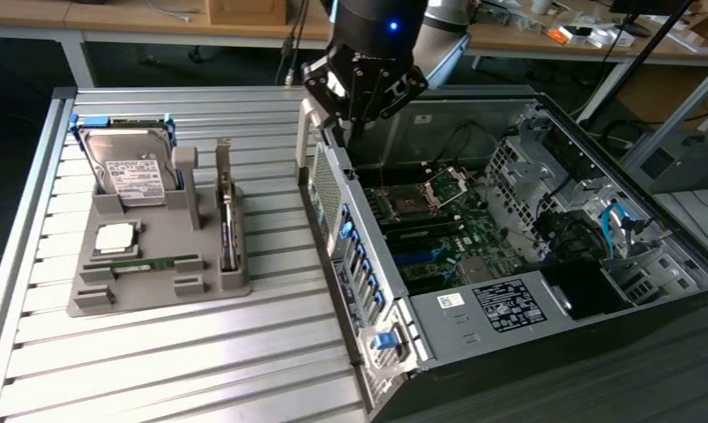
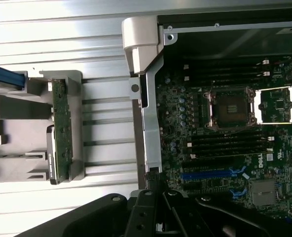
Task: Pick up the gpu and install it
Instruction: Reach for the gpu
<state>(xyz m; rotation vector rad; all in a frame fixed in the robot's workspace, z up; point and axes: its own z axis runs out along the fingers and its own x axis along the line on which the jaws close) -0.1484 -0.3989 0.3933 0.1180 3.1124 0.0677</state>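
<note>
Fingers are clenched together with nothing between them, poised over the side wall of the open computer case, at the corner nearest the robot's base.

The graphics card is not in hand. It stands on edge in a slot of the grey tray on the worktop, off to the exterior view's left of the fingers, with the case wall and a strip of bare worktop between the two. Its long axis runs roughly parallel to that wall, so the card offers a thin upper edge rather than a broad face. The closed fingers line up along much the same direction as far as the wrist view shows. They hang above the card's level and apart from it.

Seen edge-on in the wrist view, the card is a slim green board studded with small parts, with a pale metal bracket at the end farther from the exterior camera. The tray looks like matte moulded plastic with blocky posts and grooves. It also holds a silver hard drive with a white label, a square processor and a narrow green memory stick. The worktop is ribbed, shiny aluminium. Inside the dark steel case lies the motherboard — sockets, slots and blue latches.
</note>
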